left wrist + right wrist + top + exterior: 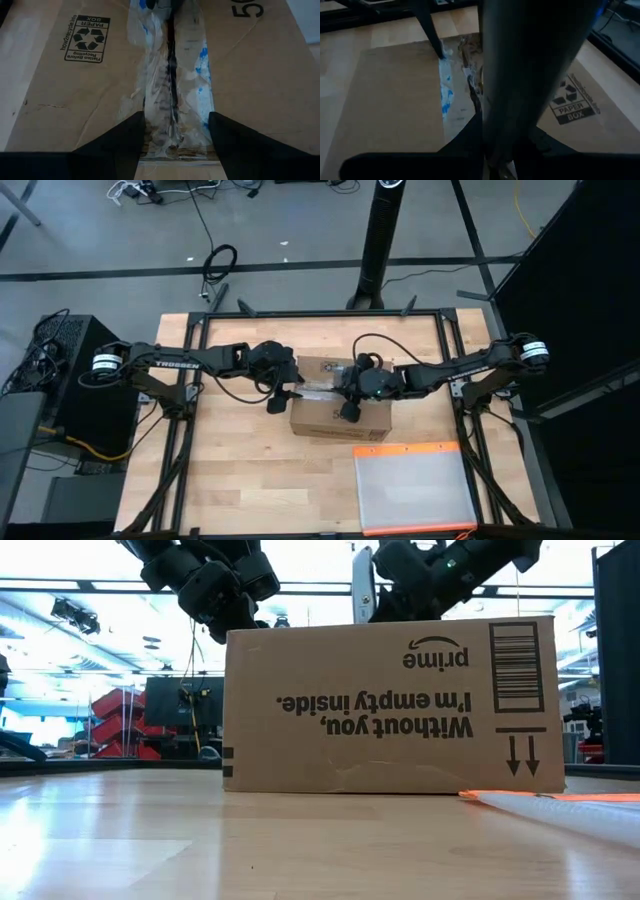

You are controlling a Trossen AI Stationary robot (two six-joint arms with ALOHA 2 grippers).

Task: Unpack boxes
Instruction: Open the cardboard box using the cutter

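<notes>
Sitting mid-frame in the high view, box [338,418] looks stiff, light cardboard w/ slick taped seam, best grabbed at flap edges; left gripper [172,132] open astride seam, right gripper [352,388] shut above the box top.

The brown cardboard box [335,418] sits flat in the middle of the table. Its top flaps are closed. Torn clear tape with blue bits runs along the seam. The words on its side are upside down.

Wooden table [230,480] with cardboard box [335,420], clear pouch [412,490].
</notes>
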